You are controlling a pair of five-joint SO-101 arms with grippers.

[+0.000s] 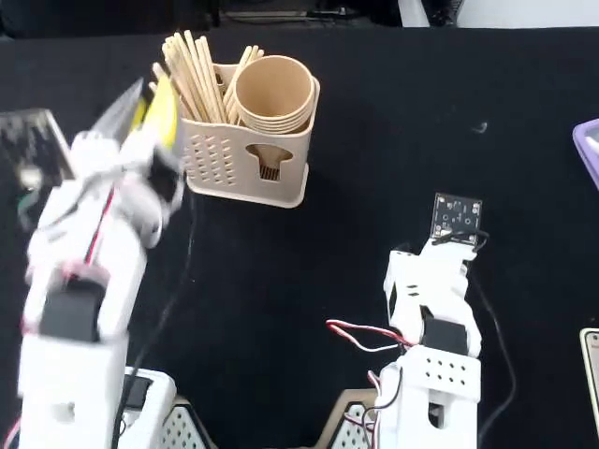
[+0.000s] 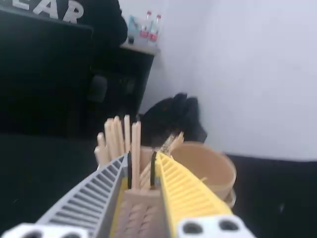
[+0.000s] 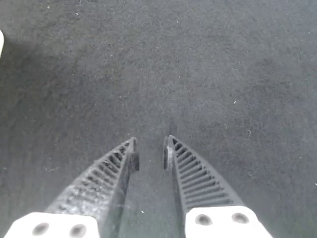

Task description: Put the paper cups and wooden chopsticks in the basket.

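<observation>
Seemingly the closing step: chopsticks [image 1: 192,70] and stacked cups [image 1: 273,94] stand upright in the basket [image 1: 248,166]. Left gripper [image 2: 141,161] sits beside the stick tops, jaws slightly parted, nothing between them. Next move, likely: lift clear without snagging. Right gripper [image 3: 150,148] narrowly spread, holding nothing, over the table [image 1: 374,140]

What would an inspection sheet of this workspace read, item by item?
Surface: black table.
Job's things: paper cups stacked and wooden chopsticks upright in the basket.
Clutter: purple object at the table's edge.
Grippers: left gripper open near the basket; right gripper open over bare table.
Cables: red and white wires at the right arm's base.
Surroundings: white wall, bottles on a shelf.
</observation>
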